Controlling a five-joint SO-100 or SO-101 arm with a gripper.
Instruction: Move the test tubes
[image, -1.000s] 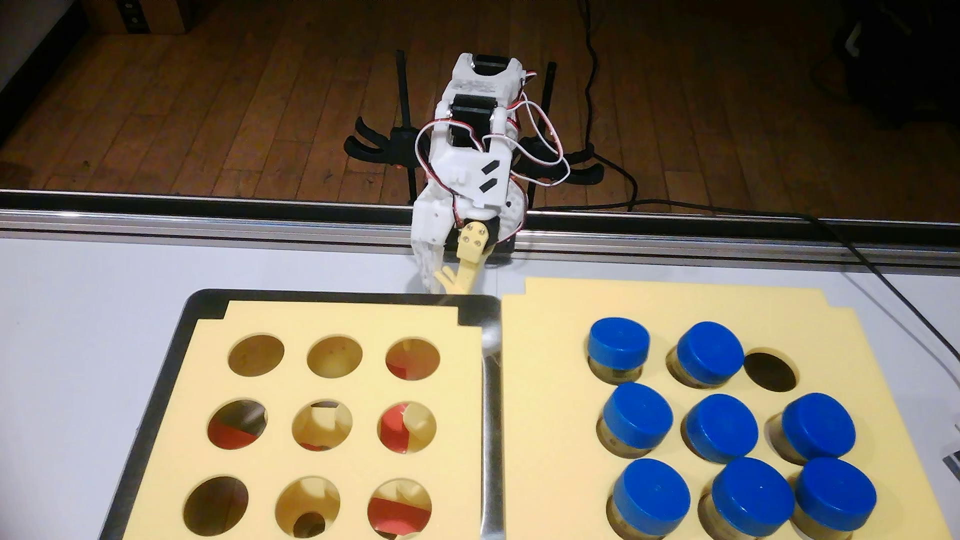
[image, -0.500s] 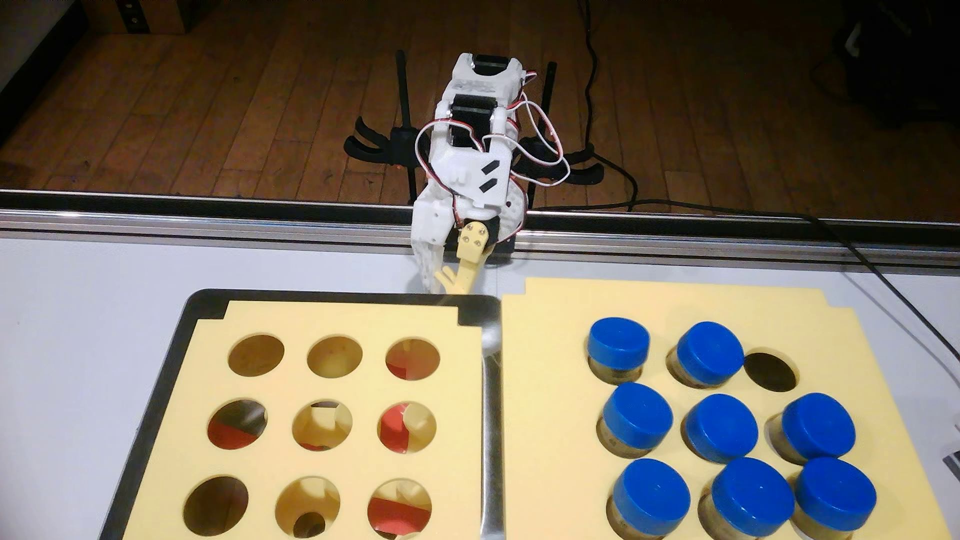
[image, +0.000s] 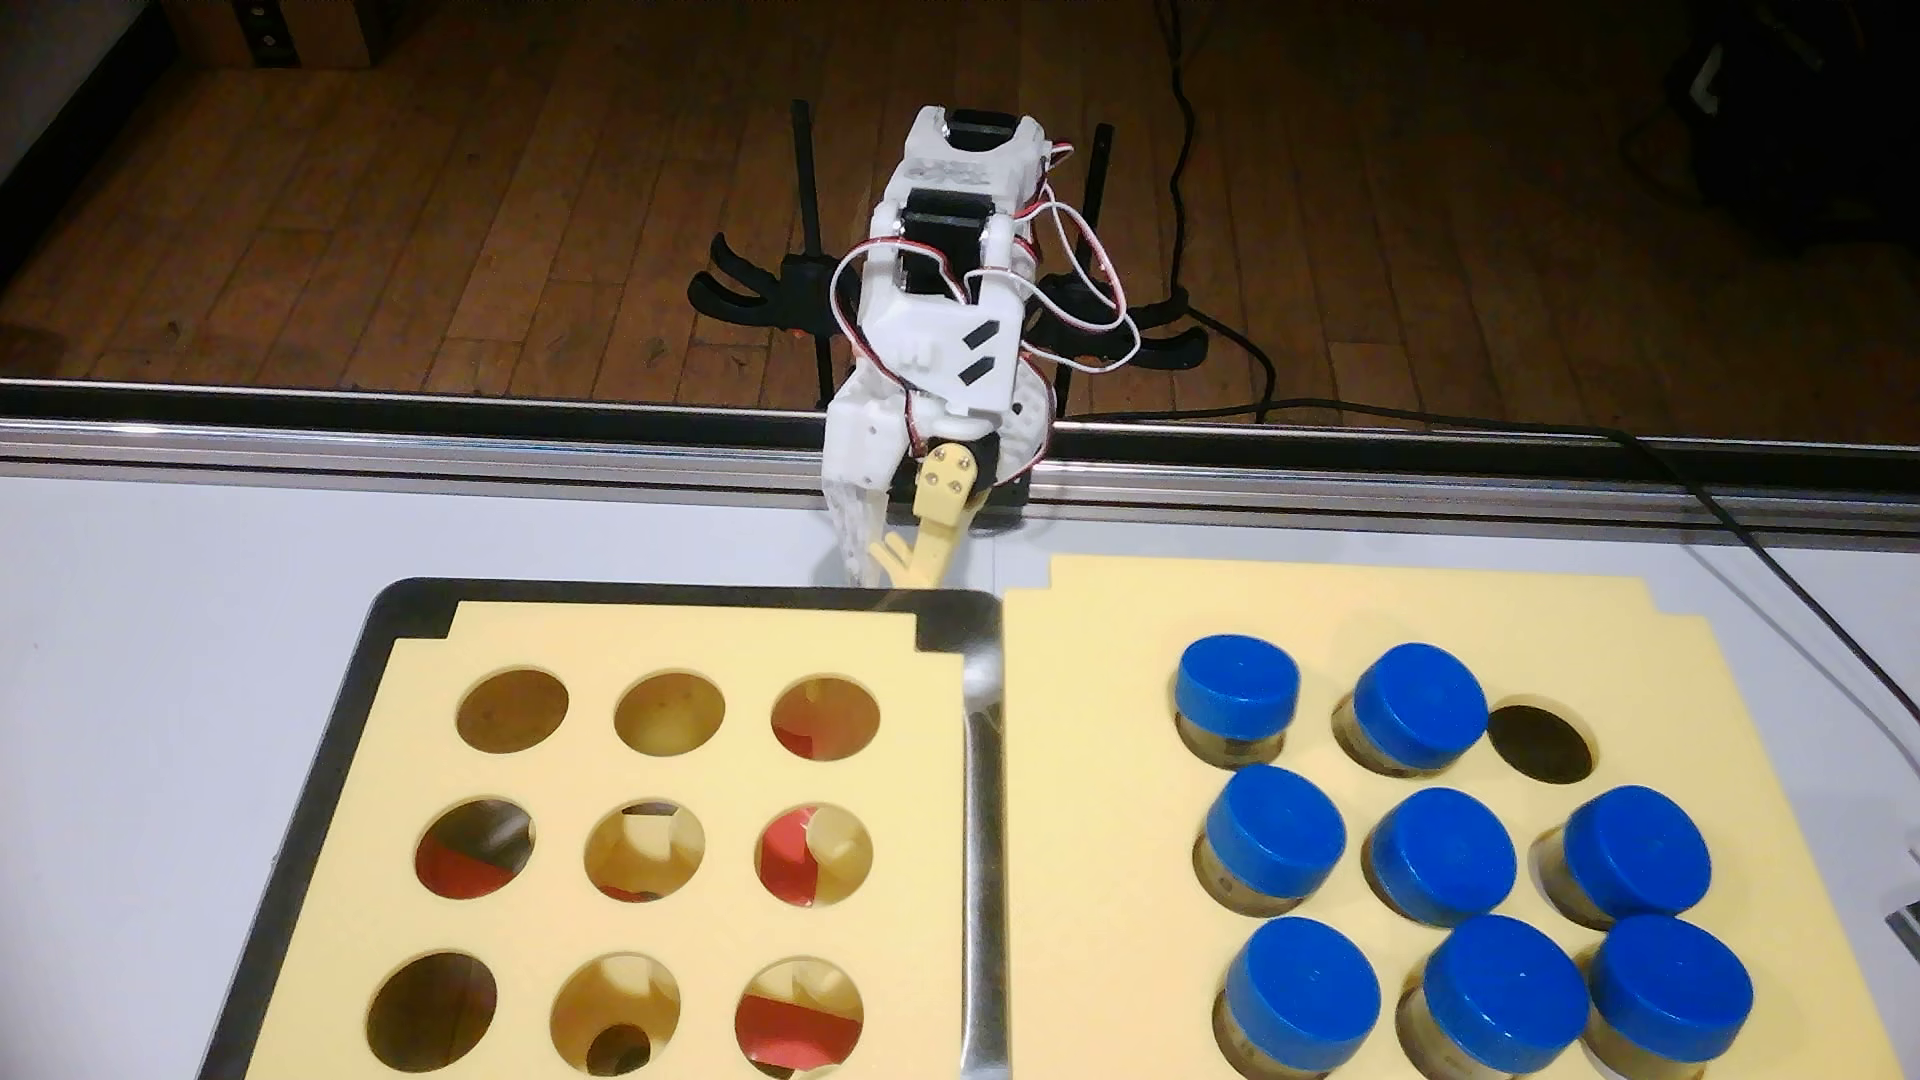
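At the far edge of the tabletop (image: 156, 644), in the fixed view, your end effector (image: 891, 561) hangs tip-down with its white finger and tan finger nearly together, only a sliver of gap showing, and nothing held between them. Its tips sit just above the back rim of the dark tray (image: 343, 706); you cannot tell whether they touch it. Your arm (image: 951, 301) is folded forward from its base, wrist pitched down toward the camera. On the right, eight test tubes (image: 1439, 857) stand upright in the right foam pad (image: 1101, 831), long axes vertical, blue caps up, with one hole (image: 1541, 744) at the back right empty. On the left, the foam pad (image: 914, 852) in the tray shows nine open holes.
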